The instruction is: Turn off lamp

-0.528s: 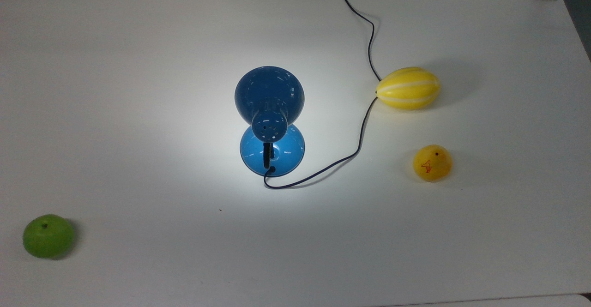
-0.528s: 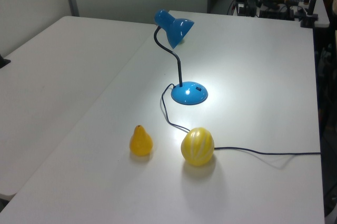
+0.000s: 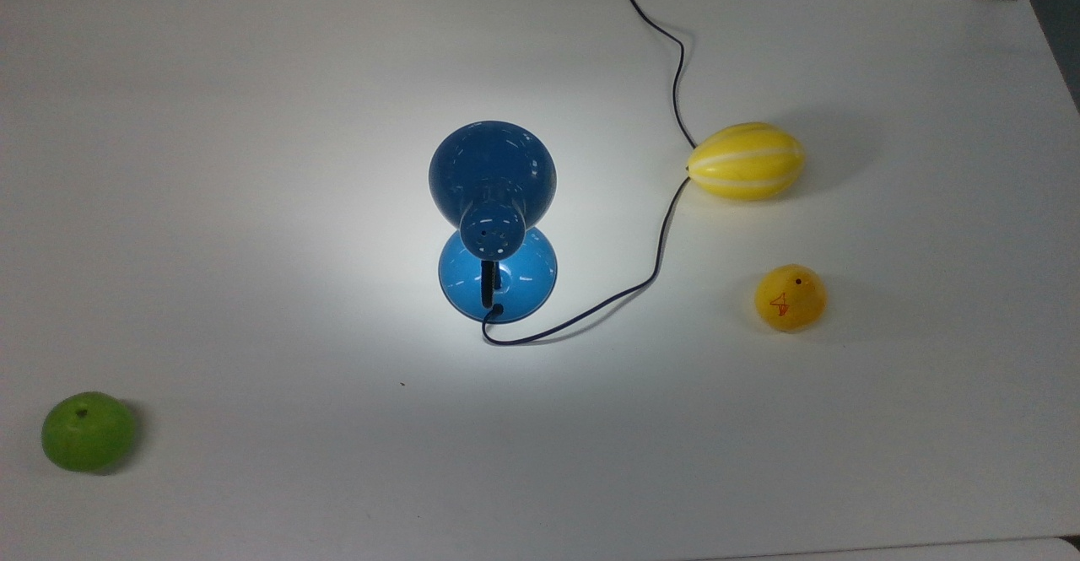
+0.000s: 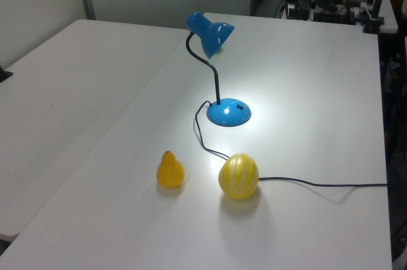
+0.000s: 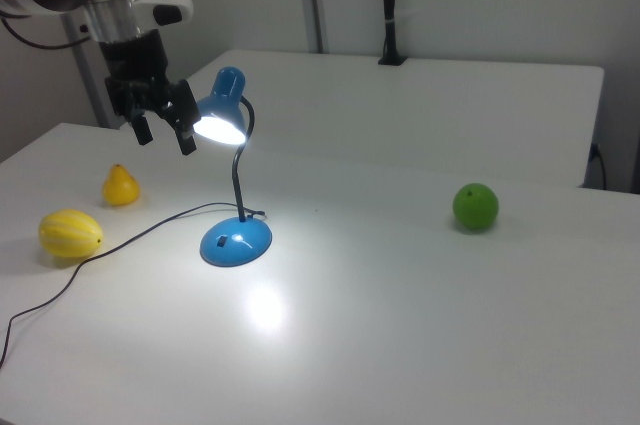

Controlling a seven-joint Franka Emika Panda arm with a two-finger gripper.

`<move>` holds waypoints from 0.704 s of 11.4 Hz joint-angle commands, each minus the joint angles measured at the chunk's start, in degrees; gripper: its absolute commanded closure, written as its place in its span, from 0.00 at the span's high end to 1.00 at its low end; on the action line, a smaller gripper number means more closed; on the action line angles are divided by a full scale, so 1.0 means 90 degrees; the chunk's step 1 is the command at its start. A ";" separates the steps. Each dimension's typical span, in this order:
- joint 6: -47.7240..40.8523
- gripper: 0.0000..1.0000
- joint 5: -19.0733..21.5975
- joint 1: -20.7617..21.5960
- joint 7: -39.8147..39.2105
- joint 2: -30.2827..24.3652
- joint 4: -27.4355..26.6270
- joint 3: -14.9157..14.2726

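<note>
The lamp (image 3: pixel 493 219) stands near the middle of the white table (image 3: pixel 253 164), switched on; a bright pool of light falls on the tabletop around its round base (image 5: pixel 236 242). Its shade (image 4: pixel 210 33) sits on a curved black neck (image 4: pixel 208 70) and points downward. A thin black cord (image 3: pixel 666 223) runs from the base, passes just beside a yellow striped melon (image 3: pixel 746 161), and leaves over the table edge.

The gripper (image 5: pixel 162 129) hangs in the air just beside the lit shade on the right view's left, well above the table. Its two fingers are spread apart, holding nothing.

A yellow pear (image 3: pixel 790 298) near the melon bears a small red mark, not legible. A green apple (image 3: pixel 88 431) lies well apart, toward the top view's lower left corner.
</note>
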 commanded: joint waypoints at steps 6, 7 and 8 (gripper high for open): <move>-0.0186 1.00 -0.0075 0.0006 -0.0282 0.0018 0.0071 -0.0027; -0.0177 1.00 -0.0075 0.0016 -0.0282 0.0018 0.0061 -0.0017; -0.0177 1.00 -0.0075 0.0016 -0.0311 0.0028 0.0061 -0.0027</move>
